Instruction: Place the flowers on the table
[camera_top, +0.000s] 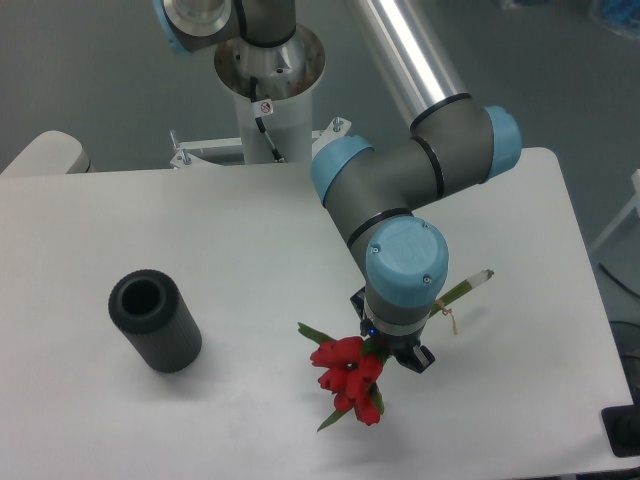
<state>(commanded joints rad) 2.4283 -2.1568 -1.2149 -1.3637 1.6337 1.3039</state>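
The flowers (350, 378), red blooms with green leaves, are right of centre near the table's front. Their green stem end (466, 288) sticks out to the upper right past the arm's wrist. My gripper (392, 352) points down over the stems just behind the blooms. The fingers show below the wrist, closed on the stems. The flowers hang in the air above the white table (200, 240).
A black ribbed hollow cylinder (155, 320) stands on the table's left part. The robot base column (268, 95) rises behind the back edge. The table's right edge and front edge are some way from the gripper.
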